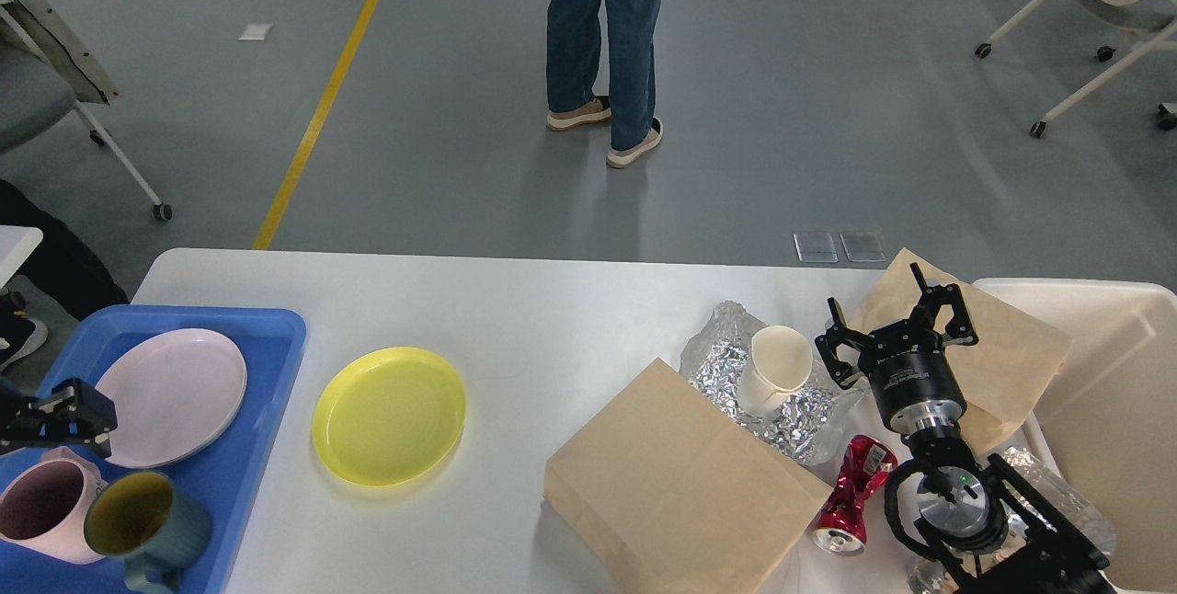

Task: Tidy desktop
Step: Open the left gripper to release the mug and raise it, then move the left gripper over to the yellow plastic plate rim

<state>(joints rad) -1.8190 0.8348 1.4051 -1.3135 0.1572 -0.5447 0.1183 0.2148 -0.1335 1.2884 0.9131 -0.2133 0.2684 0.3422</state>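
Note:
The white desktop [515,309] spans the view. A yellow plate [389,416] lies on it left of centre. At the right lie a tan paper bag [680,493], crumpled foil [791,415] with a white paper cup [777,369] on it, a crushed red can [851,497] and a second paper bag [1011,346]. My right gripper [894,318] is open and empty, just right of the cup and over the edge of the second bag. My left gripper [78,417] is at the left edge over the blue tray; its fingers cannot be told apart.
The blue tray [267,336] holds a pink plate [173,396], a pink mug [46,511] and a teal mug [138,520]. A cream-white bin [1113,392] stands at the right edge, with crumpled clear plastic [1057,488] beside it. A person [602,33] stands beyond the table.

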